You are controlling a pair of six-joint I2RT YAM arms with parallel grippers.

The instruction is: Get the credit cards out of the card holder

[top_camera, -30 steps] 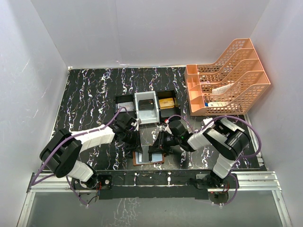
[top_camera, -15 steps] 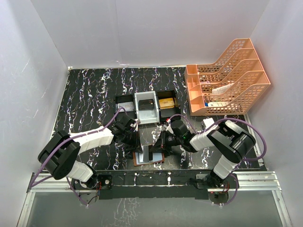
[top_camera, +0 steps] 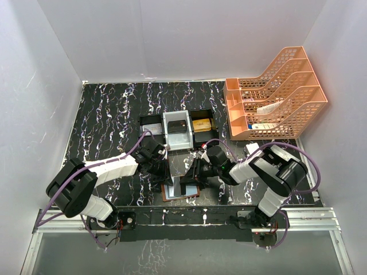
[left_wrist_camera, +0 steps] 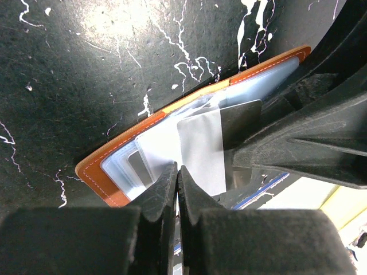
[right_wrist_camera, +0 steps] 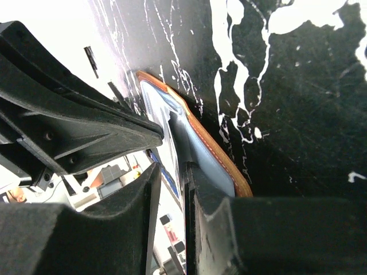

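Lying open, card holder (top_camera: pixel 179 192): flat on the table (top_camera: pixel 109 114), tray (top_camera: pixel 165 129) beyond it.
credit card (left_wrist_camera: pixel 200 149): pale, partly out of its pocket (tilted).
left gripper (left_wrist_camera: pixel 178 172): fingers together at that card's edge.
right gripper (right_wrist_camera: pixel 171 189): fingers narrowly apart, at the card holder's right side.

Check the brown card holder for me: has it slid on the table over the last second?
No. The card holder lies where it was, at the same spot in front of the white tray, with the same tilt.
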